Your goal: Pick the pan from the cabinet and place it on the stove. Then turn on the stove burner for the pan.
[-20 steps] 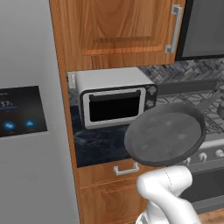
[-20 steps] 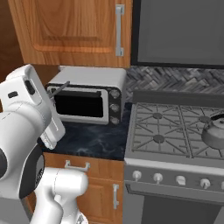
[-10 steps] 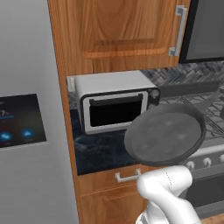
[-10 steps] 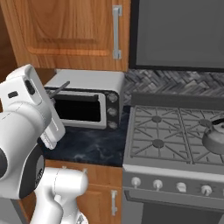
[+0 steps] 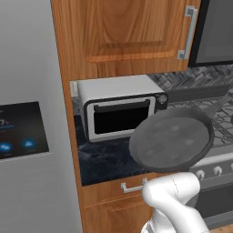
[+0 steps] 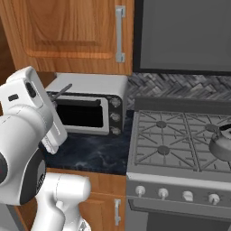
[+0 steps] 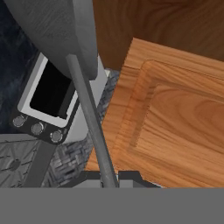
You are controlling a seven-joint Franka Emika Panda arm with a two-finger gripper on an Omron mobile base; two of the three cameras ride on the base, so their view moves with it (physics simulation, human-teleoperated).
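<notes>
The jaws are clamped tight on the handle of the pan (image 5: 172, 144), held up in the air in front of the toaster oven (image 5: 120, 111). The whole view has slid sideways, so the base is rolling toward the fridge. Carrying the pan onward comes next.

toaster oven (image 6: 90, 106) on dark counter (image 6: 90, 155) | kettle (image 6: 222, 145) far right | fridge panel (image 5: 20, 129) left

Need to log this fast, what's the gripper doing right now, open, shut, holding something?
Gripper: shut on the pan, clamped on its long thin handle.
</notes>
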